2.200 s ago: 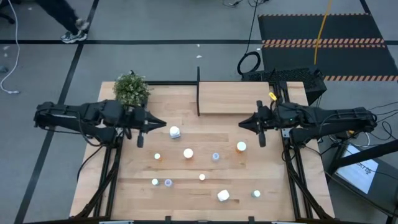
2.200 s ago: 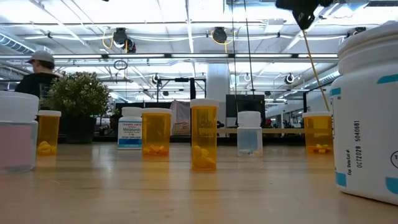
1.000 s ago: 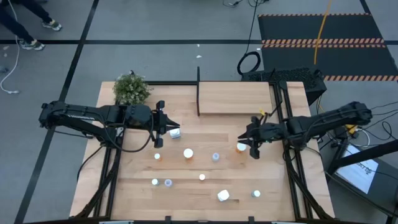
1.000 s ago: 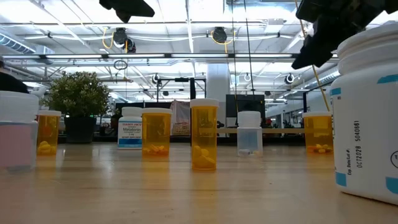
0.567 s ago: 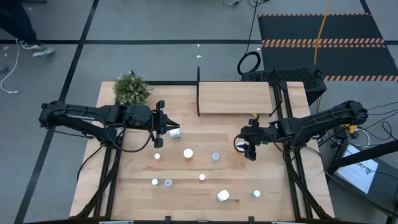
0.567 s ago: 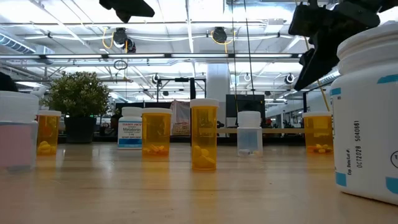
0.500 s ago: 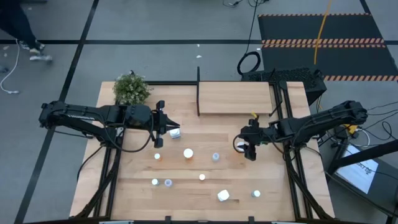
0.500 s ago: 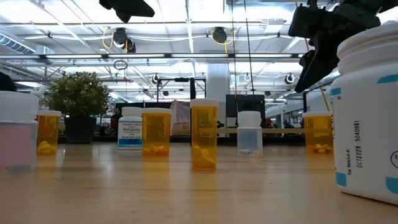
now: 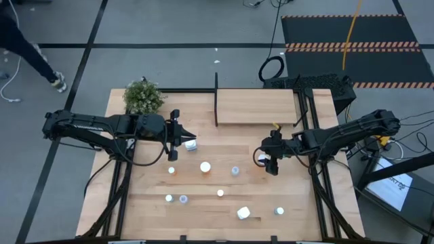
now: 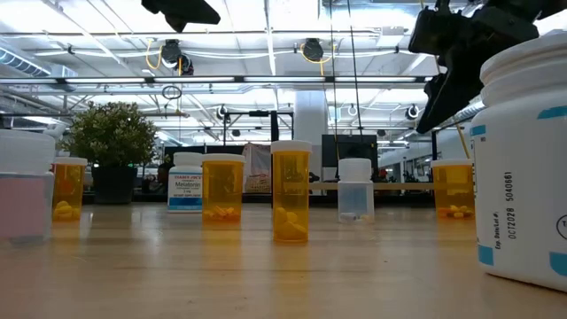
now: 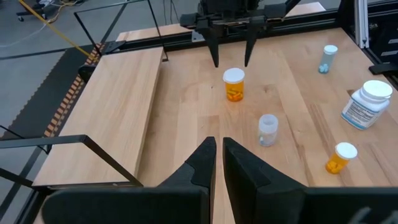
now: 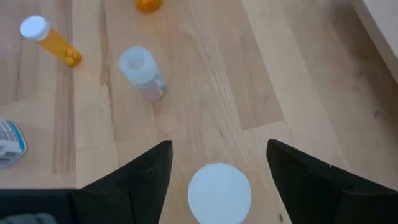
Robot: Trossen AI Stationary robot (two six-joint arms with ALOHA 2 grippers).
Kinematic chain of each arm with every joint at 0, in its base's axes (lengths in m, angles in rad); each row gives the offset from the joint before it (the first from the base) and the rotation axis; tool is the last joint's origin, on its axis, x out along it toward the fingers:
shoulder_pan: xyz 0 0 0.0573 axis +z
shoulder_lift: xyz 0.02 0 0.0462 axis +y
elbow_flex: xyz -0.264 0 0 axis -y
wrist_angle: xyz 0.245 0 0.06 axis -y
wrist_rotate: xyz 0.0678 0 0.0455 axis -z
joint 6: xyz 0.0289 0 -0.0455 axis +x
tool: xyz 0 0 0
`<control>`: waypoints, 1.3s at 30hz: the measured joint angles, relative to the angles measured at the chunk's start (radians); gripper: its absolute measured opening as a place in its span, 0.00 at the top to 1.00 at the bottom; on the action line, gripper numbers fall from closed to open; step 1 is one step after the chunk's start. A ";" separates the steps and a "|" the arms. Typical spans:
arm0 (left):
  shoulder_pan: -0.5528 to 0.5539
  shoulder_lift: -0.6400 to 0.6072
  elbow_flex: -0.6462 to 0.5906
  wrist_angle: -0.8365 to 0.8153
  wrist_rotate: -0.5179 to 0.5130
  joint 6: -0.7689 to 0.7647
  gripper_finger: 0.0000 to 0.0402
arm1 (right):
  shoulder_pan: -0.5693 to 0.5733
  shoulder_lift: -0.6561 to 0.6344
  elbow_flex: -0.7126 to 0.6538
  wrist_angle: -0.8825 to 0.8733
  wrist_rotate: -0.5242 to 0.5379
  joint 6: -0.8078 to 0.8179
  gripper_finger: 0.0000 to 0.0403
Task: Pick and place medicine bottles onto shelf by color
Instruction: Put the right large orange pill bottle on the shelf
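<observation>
Medicine bottles stand scattered upright across the table [image 9: 203, 203]; the shelf [image 9: 256, 107], at the far edge, carries none yet. Right gripper [image 9: 266, 161] — fingers spread wide and holding nothing — hangs directly over one orange bottle [image 11: 233, 84], whose white cap [image 12: 219, 192] lies centred between the two fingers [image 12: 143, 171] in the right wrist view. The bottle's long axis is vertical, in line with a descent from above, so the coming move appears to be a straight lowering and a closing on its sides. Left gripper [image 9: 182, 137] waits with fingers pressed together, empty, high above the table — well apart from the orange one, leaving the right arm much the nearer.
</observation>
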 joint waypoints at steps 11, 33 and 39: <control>0.000 0.000 0.000 0.000 0.000 0.000 0.92 | 0.005 0.000 0.000 -0.006 0.001 0.115 0.36; 0.000 0.000 0.000 0.034 0.000 0.003 0.92 | 0.131 0.000 -0.099 0.003 0.107 0.093 0.20; 0.000 0.000 0.000 0.034 0.000 0.005 0.92 | 0.109 0.000 -0.135 0.048 0.106 0.070 0.19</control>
